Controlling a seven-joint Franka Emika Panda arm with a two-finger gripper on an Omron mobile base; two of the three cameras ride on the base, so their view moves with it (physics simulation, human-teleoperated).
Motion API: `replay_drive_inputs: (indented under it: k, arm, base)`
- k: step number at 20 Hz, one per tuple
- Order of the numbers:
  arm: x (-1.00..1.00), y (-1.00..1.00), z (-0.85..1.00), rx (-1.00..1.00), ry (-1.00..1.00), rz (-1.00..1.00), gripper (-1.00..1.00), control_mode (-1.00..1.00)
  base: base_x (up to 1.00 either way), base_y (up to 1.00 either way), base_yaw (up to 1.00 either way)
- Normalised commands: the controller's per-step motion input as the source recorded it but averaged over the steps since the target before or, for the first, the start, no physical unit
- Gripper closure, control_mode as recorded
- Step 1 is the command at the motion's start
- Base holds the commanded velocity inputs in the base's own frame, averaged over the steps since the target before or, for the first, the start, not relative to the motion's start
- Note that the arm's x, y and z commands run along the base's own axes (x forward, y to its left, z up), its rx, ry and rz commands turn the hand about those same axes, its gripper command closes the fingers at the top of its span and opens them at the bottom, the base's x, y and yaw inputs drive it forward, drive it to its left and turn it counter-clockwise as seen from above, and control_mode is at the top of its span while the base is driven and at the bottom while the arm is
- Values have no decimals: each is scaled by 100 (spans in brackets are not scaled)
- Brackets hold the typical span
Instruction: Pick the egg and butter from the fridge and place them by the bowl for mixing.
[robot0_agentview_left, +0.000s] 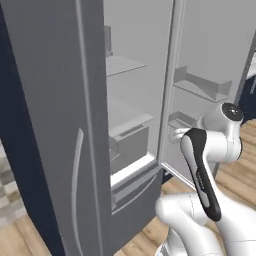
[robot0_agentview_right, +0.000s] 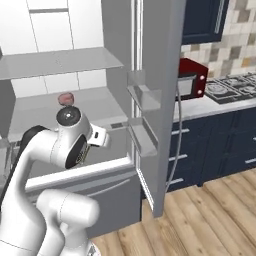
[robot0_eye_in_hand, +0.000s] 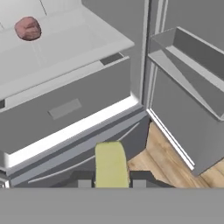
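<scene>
Tool (robot0_eye_in_hand: 109, 183) around butter (robot0_eye_in_hand: 111, 164), lengthwise ahead.

The butter (robot0_eye_in_hand: 111, 164) is cut off at its lower end by the grey band, so its full length is hidden; the gripper's finger tips barely show beside it; the pink meat lump (robot0_agentview_right: 65, 98) is fully in view; the fridge (robot0_agentview_left: 60, 125) runs past the top edge.
</scene>
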Motion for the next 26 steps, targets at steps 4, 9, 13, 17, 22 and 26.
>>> replay_drive_inputs:
  k: [4,9,13,17,22,26]
  arm:
    - [0,0,0,0,0,0,100,100]
    - [0,0,0,0,0,0,100,100]
    - [0,0,0,0,0,0,100,100]
    - [0,0,0,0,0,0,100,100]
    - [0,0,0,0,0,0,100,100]
    - [0,0,0,0,0,0,100,100]
  base:
    - [-60,26,-36]
    - [-59,44,-30]
    - [-68,39,-15]
    - [-53,18,-35]
    - [-30,14,-61]
    - [-32,0,-53]
